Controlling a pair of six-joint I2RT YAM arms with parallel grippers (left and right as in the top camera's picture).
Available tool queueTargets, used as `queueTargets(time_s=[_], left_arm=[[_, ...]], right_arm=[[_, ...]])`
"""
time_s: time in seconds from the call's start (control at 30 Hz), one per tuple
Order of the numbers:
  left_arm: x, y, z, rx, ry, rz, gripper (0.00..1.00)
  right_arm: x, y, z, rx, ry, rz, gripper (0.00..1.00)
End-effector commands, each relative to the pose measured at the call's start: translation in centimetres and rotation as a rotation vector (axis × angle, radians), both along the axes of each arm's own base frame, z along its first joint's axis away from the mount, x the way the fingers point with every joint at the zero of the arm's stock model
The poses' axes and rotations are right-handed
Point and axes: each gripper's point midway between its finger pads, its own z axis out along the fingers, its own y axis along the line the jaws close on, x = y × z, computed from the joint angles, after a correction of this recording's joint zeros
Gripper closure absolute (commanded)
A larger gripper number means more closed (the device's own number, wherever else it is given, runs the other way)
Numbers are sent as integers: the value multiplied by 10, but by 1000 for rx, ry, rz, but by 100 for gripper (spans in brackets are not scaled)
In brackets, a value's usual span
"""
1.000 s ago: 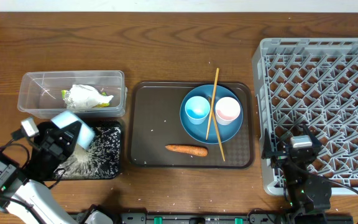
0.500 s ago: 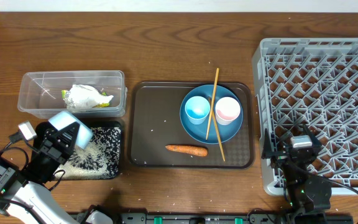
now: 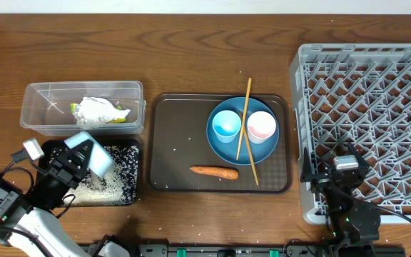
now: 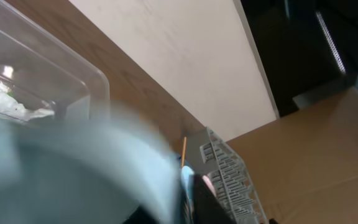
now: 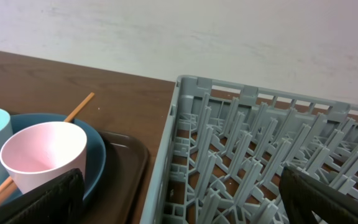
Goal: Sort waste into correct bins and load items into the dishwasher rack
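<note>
My left gripper [image 3: 81, 157] is shut on the small pale blue bowl [image 3: 98, 158], tilted over the black tray bin [image 3: 138, 180] where white rice [image 3: 116, 170] lies scattered. In the left wrist view the bowl [image 4: 73, 174] is a blur filling the lower left. The wrapper [image 3: 100, 111] lies in the clear tub [image 3: 34, 96]. On the blue plate [image 3: 242, 146] stand the light blue cup [image 3: 227, 125] and white-pink cup [image 3: 261, 126], with chopsticks [image 3: 243, 114] across it. The carrot [image 3: 215, 171] lies below. My right gripper [image 3: 341, 178] is open at the dishwasher rack [image 3: 377, 93], empty.
The plate, cups and carrot rest on a dark brown serving tray [image 3: 170, 143] in the middle. No rice grains dot that tray. The rack's near-left wall [image 5: 166, 174] stands between my right gripper [image 5: 185, 208] and the brown tray.
A second ago rice was streaming from the tipped bowl into the black tray; now some is still falling and the rice lies spread out. The bowl shifted slightly right. The right arm stayed still.
</note>
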Motion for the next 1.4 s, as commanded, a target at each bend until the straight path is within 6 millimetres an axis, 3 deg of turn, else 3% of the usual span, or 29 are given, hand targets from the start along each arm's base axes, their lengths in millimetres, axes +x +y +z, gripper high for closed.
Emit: queueTargets(time_s=[0.0, 0.9, 1.23, 1.37], left_arm=[[-1, -3, 5, 15, -40, -15, 94], [0, -1, 1, 20, -20, -5, 94], [1, 18, -41, -2, 272, 126, 94], [0, 20, -49, -29, 305, 140, 94]], right_arm=[[0, -1, -1, -11, 4, -2, 1], [0, -1, -1, -11, 4, -2, 1], [0, -1, -1, -11, 4, -2, 2], [0, -1, -1, -11, 4, -2, 1]])
